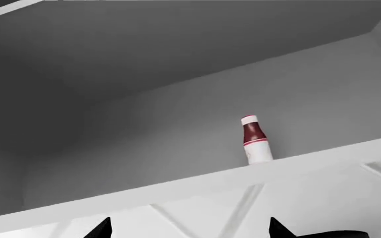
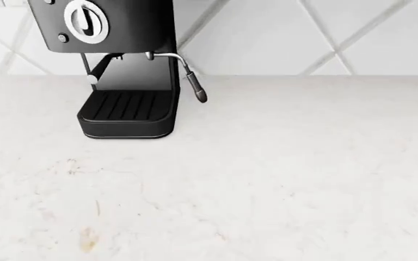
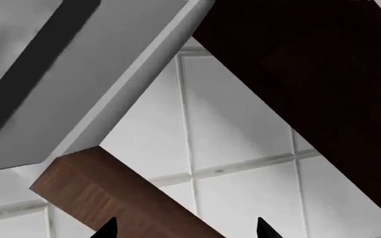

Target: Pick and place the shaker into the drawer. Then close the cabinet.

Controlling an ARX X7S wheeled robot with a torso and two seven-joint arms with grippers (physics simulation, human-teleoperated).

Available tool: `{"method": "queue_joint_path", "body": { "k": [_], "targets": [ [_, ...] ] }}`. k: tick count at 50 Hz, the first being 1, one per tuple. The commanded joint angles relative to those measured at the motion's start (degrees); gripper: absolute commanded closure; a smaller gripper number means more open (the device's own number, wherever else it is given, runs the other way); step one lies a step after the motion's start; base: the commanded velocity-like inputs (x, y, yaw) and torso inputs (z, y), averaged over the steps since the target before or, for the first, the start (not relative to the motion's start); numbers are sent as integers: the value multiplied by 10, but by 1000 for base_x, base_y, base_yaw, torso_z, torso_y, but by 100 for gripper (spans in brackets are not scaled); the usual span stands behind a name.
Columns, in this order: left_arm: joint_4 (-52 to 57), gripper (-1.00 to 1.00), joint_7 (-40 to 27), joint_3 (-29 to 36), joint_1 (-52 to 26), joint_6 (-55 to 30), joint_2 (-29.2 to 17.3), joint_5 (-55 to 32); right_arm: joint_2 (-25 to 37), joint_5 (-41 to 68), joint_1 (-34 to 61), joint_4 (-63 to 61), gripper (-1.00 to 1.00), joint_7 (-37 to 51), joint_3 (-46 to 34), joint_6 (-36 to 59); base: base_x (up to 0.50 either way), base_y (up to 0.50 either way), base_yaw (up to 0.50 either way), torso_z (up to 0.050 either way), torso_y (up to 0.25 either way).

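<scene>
The shaker is in the left wrist view; the drawer is out of view in all three views. The cabinet is open above a white speckled stone countertop (image 2: 267, 179), filling the head view. My left gripper (image 1: 190, 229) is open: only its two black fingertips (image 1: 103, 229) show, wide apart with nothing between them, pointing at a white shelf edge. My right gripper (image 3: 187, 229) is also open and holds nothing; its black fingertips (image 3: 265, 229) frame a brown wooden bar (image 3: 104, 198) in front of a white tiled wall. Neither gripper shows in the head view.
A black espresso machine (image 2: 125, 60) with a steam wand (image 2: 194, 87) stands at the back left of the countertop, against a diamond-tiled wall. The red and white shaker (image 1: 255, 140) stands on a white shelf (image 1: 197, 186) in the grey cabinet. A grey panel (image 3: 78, 84) and a dark board (image 3: 323, 74) hang near the right gripper.
</scene>
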Motion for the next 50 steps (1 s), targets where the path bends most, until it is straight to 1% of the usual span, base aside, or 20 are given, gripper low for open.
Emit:
{"method": "queue_joint_path", "body": {
  "k": [1, 8, 13, 18, 21, 27, 31, 35, 39, 42, 45, 47, 50],
  "targets": [
    [9, -100, -2, 4, 6, -2, -2, -4, -4, -5, -5, -8, -100, 2, 17, 9, 465, 238, 0, 0, 0],
    [12, -100, -3, 4, 9, -4, 0, -6, -9, -3, -7, -14, -100, 8, 39, 12, 0, 0, 0, 0, 2],
    [15, -100, -3, 3, 13, -5, 0, -7, -6, -3, -9, -18, -100, 7, 38, 20, 0, 0, 0, 0, 0],
    [15, -100, -4, 3, 13, -4, 0, -8, -1, -2, -14, -24, -100, 5, 31, 22, 460, 0, 0, 0, 0],
    [15, -100, -4, 3, 14, -4, -1, -8, -3, -3, -13, -25, -100, 7, 34, 28, 0, 0, 0, 0, 3],
    [17, -100, -4, -1, 15, -5, -1, -11, -6, -13, 21, -32, -100, 10, 14, 41, 0, 0, 0, 0, 0],
    [19, -100, -4, -3, 17, -6, -2, -12, -4, -26, 59, -35, -100, 12, -12, 27, 0, 0, 0, 0, 0],
    [24, -100, -5, -8, 19, -12, -1, -15, -26, -36, 117, -37, -100, 12, -33, -3, 0, 0, 0, 0, 0],
    [31, -100, -8, -14, 24, -17, 2, -18, -71, -30, 158, -51, -100, 2, -52, -51, 0, 0, 0, 0, 0],
    [37, -100, -10, -20, 30, -23, 4, -21, -111, -16, 165, -42, -100, -5, -57, -139, 0, 0, 0, 0, 4],
    [48, -100, -11, -31, 39, -32, 6, -26, -151, -2, 151, 13, -100, -10, -69, -260, 0, 0, 5, 0, 3],
    [56, -100, -11, -40, 47, -38, 5, -29, -187, 15, 147, 62, -100, -12, -66, -293, 0, 3, 9, 0, 5],
    [68, -100, -11, -59, 65, -45, 1, -32, -238, 63, 140, 136, -100, -34, -41, -340, 0, 4, 11, 0, 4]
  ]
}}
